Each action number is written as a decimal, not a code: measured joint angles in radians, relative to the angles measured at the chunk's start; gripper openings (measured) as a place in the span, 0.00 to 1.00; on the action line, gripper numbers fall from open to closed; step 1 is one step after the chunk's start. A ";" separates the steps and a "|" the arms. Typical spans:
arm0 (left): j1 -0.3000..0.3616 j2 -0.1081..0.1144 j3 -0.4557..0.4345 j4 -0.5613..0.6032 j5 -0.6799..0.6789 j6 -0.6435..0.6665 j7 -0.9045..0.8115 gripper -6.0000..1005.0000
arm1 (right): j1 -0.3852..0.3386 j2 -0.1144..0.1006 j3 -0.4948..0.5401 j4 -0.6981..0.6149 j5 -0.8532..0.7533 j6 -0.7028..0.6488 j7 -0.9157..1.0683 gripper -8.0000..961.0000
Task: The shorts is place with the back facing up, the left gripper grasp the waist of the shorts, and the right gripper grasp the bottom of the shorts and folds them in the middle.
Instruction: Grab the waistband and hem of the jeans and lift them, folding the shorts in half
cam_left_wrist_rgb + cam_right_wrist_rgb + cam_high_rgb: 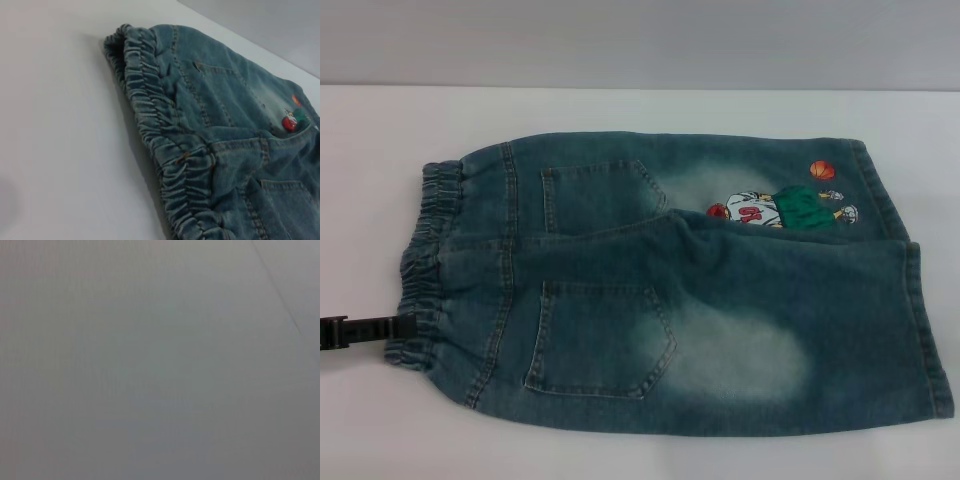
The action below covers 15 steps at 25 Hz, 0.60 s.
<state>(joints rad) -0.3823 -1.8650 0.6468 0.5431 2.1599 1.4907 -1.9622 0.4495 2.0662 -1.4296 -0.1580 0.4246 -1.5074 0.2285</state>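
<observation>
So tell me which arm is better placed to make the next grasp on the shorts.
Left. The left gripper already sits at the near end of the waist of the shorts, and its wrist camera looks straight at that ruffled band. The right gripper is out of view; its camera shows nothing but blank surface.

The white worktop [620,455] carries one garment: the shorts [720,310], lying flat with the two back patch pockets up. The ruffled waist of the shorts [425,265] lies toward the robot's left, the straight-hemmed bottom of the shorts [925,320] toward its right.
</observation>
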 joint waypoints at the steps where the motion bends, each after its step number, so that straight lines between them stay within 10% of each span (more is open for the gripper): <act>1: 0.000 0.000 0.002 0.000 0.000 -0.001 -0.006 0.71 | 0.000 0.000 0.000 0.000 0.000 0.000 0.000 0.49; 15: -0.015 0.000 0.006 0.016 0.000 0.060 -0.087 0.71 | 0.000 0.000 0.002 0.000 0.000 0.008 0.000 0.49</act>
<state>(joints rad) -0.3974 -1.8651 0.6529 0.5588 2.1598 1.5505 -2.0492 0.4494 2.0662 -1.4281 -0.1584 0.4250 -1.4992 0.2285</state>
